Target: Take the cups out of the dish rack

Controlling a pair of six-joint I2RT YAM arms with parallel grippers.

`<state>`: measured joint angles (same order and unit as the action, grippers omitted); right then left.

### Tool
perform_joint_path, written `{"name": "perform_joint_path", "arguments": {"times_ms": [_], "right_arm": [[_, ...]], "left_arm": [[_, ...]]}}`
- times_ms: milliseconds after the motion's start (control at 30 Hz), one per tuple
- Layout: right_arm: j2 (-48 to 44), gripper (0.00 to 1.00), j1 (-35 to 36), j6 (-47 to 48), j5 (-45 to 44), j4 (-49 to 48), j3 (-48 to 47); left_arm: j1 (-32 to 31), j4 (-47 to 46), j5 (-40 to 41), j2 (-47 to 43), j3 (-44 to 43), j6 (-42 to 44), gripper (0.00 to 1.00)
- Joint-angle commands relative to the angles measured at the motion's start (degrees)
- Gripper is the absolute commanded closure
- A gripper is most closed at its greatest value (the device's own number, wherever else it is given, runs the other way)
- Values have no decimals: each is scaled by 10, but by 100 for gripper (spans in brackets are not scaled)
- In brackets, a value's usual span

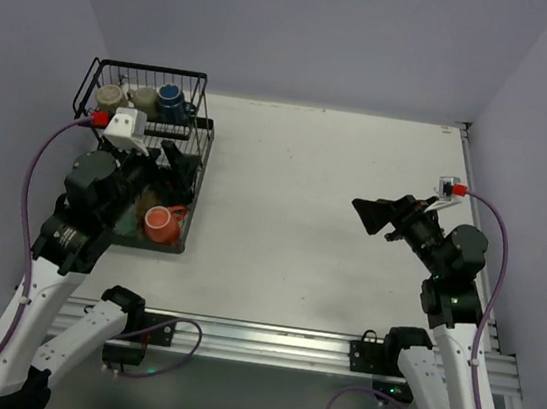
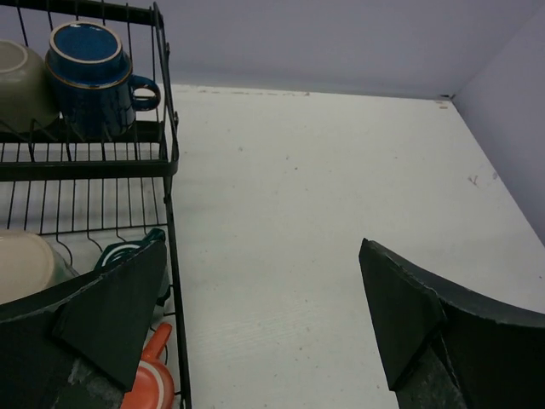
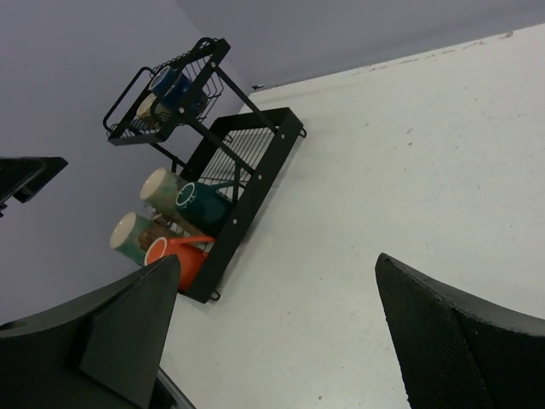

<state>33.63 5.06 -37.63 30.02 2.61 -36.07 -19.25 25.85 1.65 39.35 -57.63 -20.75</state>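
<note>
At 3 o'clock of the tabletop (image 1: 302, 218), seen from above: right end effector (image 1: 373, 216), raised over bare white surface, well apart from every cup. Spread wide in its own wrist view (image 3: 281, 332), with nothing held.

At 9 to 10 o'clock: left end effector (image 1: 171, 176), poised over the lower tray of the dish rack (image 1: 199, 190). Gapes just as wide in the left wrist view (image 2: 255, 324) and grips nothing. Straddles the rack's 3 o'clock wall (image 2: 168, 170), one side over the tray, the other over tabletop.

At the rack's near end, toward 6 o'clock: orange-red mug (image 1: 158, 223) in the lower tray, base visible from above, handle toward the 3 o'clock wall. Shows again at the bottom of the left wrist view (image 2: 149, 383) and from the right wrist (image 3: 174, 256).

Just beyond, mostly hidden under the left arm from above but plain from the right wrist: dark teal mug (image 3: 203, 204), cream-lined cup (image 3: 159, 185) and second pale-lined cup (image 3: 128, 232), packed close together on their sides.

Farthest, at the 12 o'clock end, in the raised basket: beige cup (image 1: 111, 97), grey-olive cup (image 1: 144, 99) and dark blue mug (image 1: 171, 102), in a row from 9 to 3 o'clock, side by side. Dark blue mug (image 2: 89, 72) upside down, handle toward 3 o'clock.
</note>
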Motion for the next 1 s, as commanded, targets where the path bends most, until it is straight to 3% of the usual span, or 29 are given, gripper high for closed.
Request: {"name": "perform_joint_path", "arguments": {"times_ms": [0,200,433,800,967], "right_arm": [[16,1,-2,-1,18,-37,0],[28,1,-2,18,6,-32,7],[50,1,7,32,-1,-22,11],[76,1,34,46,-20,-1,6],[78,1,46,48,-22,1,4]], "left_arm": [[3,15,56,35,-46,11,0],[3,38,180,126,-136,-23,0],[9,123,284,328,-371,-32,0],[91,268,275,540,-557,-124,4],[91,269,282,560,-563,-135,0]]}}
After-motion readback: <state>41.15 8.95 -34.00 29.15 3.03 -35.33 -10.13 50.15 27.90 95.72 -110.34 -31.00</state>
